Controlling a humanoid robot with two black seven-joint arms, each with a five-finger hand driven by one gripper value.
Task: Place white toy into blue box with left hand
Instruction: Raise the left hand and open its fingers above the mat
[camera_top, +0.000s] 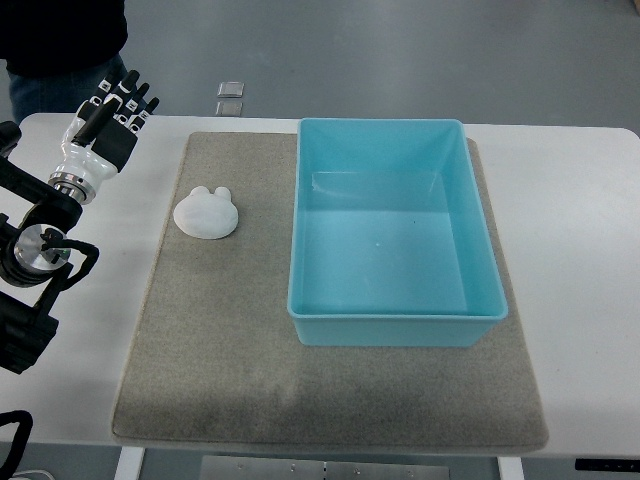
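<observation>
Left hand (112, 112) hovers at the far left, fingers relaxed and empty. Just right and nearer, I see the white toy (206, 213) lying on the grey mat (200, 370), apart from the empty blue box (395, 232). I'm still; next I must reach down and grasp it.

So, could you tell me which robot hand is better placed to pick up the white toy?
Left: the left robot hand is beside the toy; no right arm is in view.

No readable text, label or number shows anywhere.
</observation>
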